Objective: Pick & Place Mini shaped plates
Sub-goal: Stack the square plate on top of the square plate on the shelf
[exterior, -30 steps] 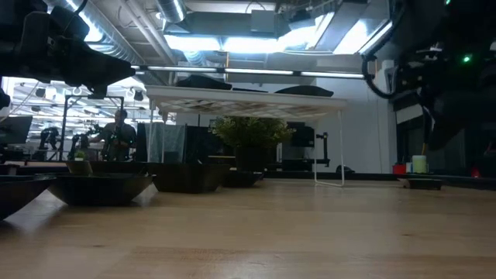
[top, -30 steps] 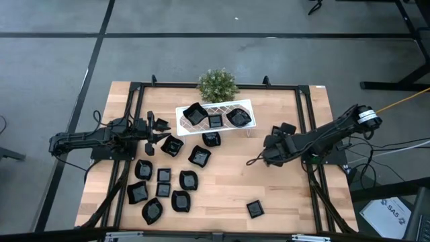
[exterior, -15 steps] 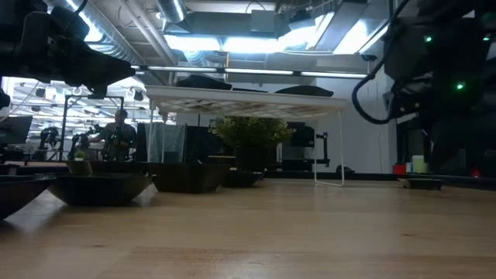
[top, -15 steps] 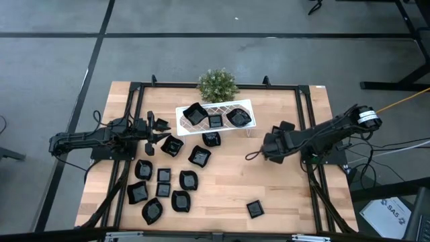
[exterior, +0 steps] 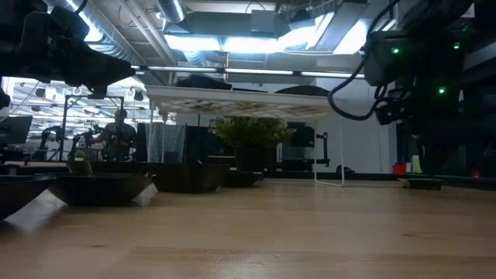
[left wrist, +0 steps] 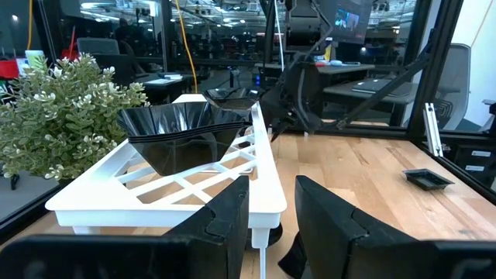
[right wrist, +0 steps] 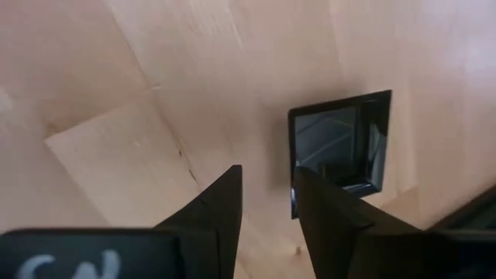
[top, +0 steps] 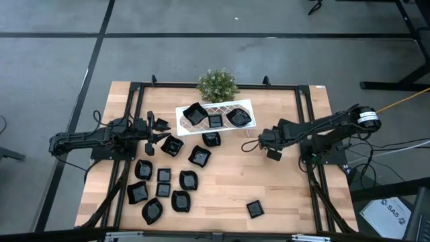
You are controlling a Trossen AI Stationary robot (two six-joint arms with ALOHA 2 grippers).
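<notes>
Three mini shaped plates lie on the white rack (top: 215,117), among them a big glossy one (left wrist: 182,136). Several more rest flat on the table's left half, such as one (top: 172,145) and another (top: 189,179). A lone plate (top: 254,208) sits near the front edge. My right gripper (right wrist: 266,174) hovers open over bare wood to the right of the rack (top: 265,140), pointing steeply down. A square black plate (right wrist: 337,147) lies just beside one of its fingers. My left gripper (left wrist: 271,186) waits open and level at the rack's left end (top: 160,131).
A small green plant (top: 217,85) stands behind the rack. A black frame rail (top: 306,134) runs along the table's right side under my right arm. Bare wood lies between the rack and the lone front plate.
My right gripper has swung toward the table's far edge and the rack's right end, sinking a little and tipping more steeply down. Its fingers have kept the same gap. The plates have stayed in place.
</notes>
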